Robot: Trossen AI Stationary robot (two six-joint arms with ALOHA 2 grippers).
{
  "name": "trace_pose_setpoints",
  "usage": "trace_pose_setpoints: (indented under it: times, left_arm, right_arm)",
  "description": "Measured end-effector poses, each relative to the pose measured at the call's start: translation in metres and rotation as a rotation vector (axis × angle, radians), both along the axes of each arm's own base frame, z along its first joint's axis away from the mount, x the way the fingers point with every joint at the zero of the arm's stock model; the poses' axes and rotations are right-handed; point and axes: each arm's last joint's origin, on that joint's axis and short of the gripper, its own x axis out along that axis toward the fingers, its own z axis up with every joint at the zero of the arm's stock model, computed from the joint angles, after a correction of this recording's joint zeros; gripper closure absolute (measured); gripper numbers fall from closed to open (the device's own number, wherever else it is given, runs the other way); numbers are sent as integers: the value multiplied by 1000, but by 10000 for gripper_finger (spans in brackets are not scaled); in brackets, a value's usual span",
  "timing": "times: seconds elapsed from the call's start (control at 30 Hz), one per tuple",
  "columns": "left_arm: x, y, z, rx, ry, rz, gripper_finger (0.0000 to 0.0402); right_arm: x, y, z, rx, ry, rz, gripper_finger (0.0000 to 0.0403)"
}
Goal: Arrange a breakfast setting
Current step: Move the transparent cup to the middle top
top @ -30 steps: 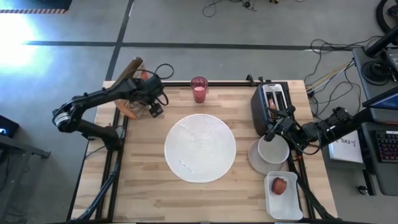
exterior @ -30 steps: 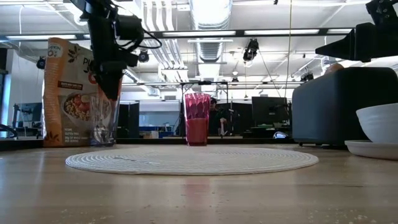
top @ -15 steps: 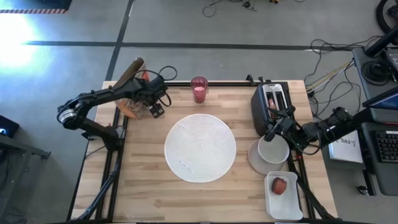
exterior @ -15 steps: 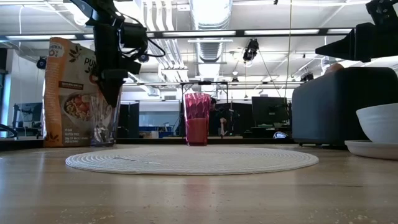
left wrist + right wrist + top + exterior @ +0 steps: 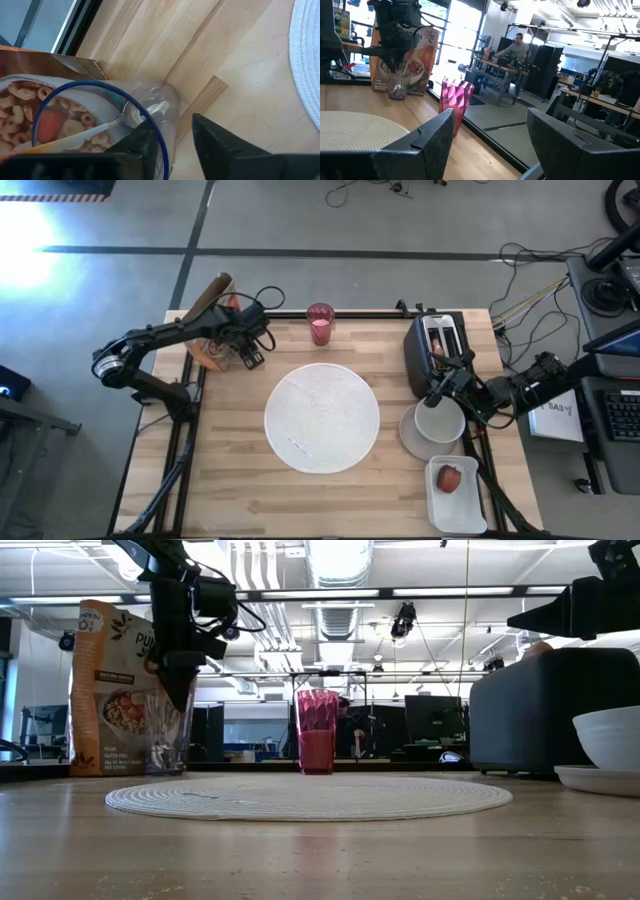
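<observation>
Your left hand (image 5: 249, 352) is parked at the far-left corner of the light wooden worktop (image 5: 230, 470), right over a clear glass with a blue rim (image 5: 125, 125). In the left wrist view one dark finger sits inside the rim and the other outside it, so the fingers straddle the glass wall with a narrow gap; whether they're actually pinching it, you can't tell. There's a metal spoon bowl (image 5: 142, 112) lying inside the glass. Right behind the glass stands the orange cereal box (image 5: 120, 690).

The pink faceted tumbler (image 5: 320, 323) stands upright at the far edge, about mid-worktop, well apart from that hand. The large round white woven plate (image 5: 321, 417) lies flat in the centre with nothing on it.

Your right hand (image 5: 437, 388) is over at the right side, between the black toaster (image 5: 433, 350) and the small white bowl (image 5: 440, 422), which sits on a second small white dish (image 5: 408, 435). The right wrist view shows its fingers spread wide, holding nothing.

The red apple (image 5: 450, 477) sits in the white rectangular tray (image 5: 458, 515) at the near-right corner.
</observation>
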Motion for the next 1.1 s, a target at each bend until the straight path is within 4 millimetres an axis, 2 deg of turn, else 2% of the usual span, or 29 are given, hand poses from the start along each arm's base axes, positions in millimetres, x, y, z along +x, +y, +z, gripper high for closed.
trace_pose_setpoints:
  times: [0.2,0.27,0.6,0.77,0.97,1.1]
  left_arm:
    - [0,0,0,-8,-6,-1,384]
    - [0,-1,0,-24,-14,-4,396]
    - [12,-17,1,-49,-48,-73,399]
    - [26,-25,17,-22,-107,-130,400]
    - [47,-21,37,17,-146,-190,400]
    - [66,-12,38,24,-126,-246,401]
  right_arm:
    - [0,0,0,0,-1,1,165]
    - [0,0,0,0,-1,0,165]
    - [0,0,0,0,0,0,165]
    - [0,0,0,0,-1,0,165]
    - [0,0,0,0,0,0,165]
    - [0,0,0,0,0,0,165]
